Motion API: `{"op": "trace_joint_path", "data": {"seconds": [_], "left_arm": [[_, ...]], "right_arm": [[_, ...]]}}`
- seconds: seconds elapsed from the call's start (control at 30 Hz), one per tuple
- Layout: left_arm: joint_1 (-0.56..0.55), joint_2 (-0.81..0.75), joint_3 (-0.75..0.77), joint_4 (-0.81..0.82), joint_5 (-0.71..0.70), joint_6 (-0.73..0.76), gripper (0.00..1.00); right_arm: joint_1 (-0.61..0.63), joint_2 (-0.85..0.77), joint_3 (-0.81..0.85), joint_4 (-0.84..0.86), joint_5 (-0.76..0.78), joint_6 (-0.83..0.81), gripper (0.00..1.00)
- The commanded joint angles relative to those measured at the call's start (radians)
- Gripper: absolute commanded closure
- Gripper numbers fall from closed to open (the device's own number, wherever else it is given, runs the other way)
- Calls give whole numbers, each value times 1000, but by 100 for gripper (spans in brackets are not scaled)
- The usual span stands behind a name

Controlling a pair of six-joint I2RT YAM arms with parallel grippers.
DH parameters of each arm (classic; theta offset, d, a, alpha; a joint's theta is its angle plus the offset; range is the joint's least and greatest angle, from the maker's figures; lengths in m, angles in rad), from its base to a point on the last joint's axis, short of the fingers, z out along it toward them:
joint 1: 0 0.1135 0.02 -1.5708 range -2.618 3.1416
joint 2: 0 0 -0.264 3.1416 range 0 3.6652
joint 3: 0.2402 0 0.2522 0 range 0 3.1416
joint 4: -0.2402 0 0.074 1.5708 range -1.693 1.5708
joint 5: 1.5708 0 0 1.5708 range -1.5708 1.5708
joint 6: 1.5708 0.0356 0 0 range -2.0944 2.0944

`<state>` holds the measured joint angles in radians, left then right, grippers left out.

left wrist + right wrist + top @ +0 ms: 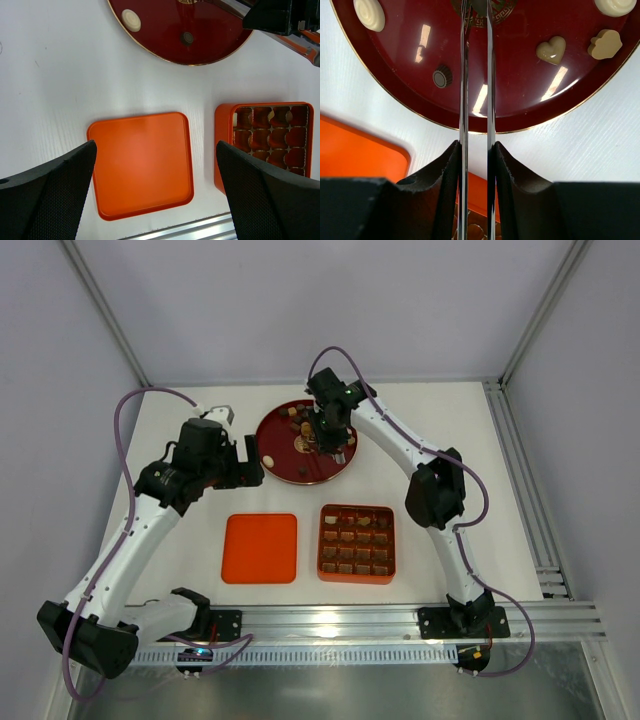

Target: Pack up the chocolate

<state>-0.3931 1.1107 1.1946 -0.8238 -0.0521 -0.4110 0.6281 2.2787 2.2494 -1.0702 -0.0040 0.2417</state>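
Two claws, only one busy. Far left, at nine o'clock of the plate: left claw (155, 165), spread as wide as can be, gripping nothing, hanging above the counter (50, 75). At seven o'clock of the plate: flat orange lid (142, 160), lying alone. At twelve o'clock on the counter: red plate (520, 100), with loose chocolate (551, 49) scattered on it. Seen from the right wrist: cream round at nine o'clock of the tweezer tips, dark round at seven, cream heart at four. Over the plate: right claw (476, 150), clamped on metal tweezers (464, 75), blades nearly together, tips reaching the plate's middle. Whether pinching a piece there, impossible to tell. Rightmost, at five o'clock of the plate: gridded orange box (222, 145), few cells filled. Judged step: picking one piece off the plate. Next move likely calls for a gentle pinch, a straight lift, then a carry toward five o'clock and a careful drop into a free cell.
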Motion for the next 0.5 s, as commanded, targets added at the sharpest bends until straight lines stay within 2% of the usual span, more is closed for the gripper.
{"op": "trace_joint_path", "data": {"seconds": [0.0,0.03,0.47], "left_arm": [[-1,-14,26,3,-11,9,0],[0,-14,26,3,-11,9,0],[-1,-22,26,5,-8,8,0]], "right_arm": [[1,-22,47,10,-2,4,67],[1,-24,50,10,-4,5,70],[1,-73,53,-5,-1,13,71]]}}
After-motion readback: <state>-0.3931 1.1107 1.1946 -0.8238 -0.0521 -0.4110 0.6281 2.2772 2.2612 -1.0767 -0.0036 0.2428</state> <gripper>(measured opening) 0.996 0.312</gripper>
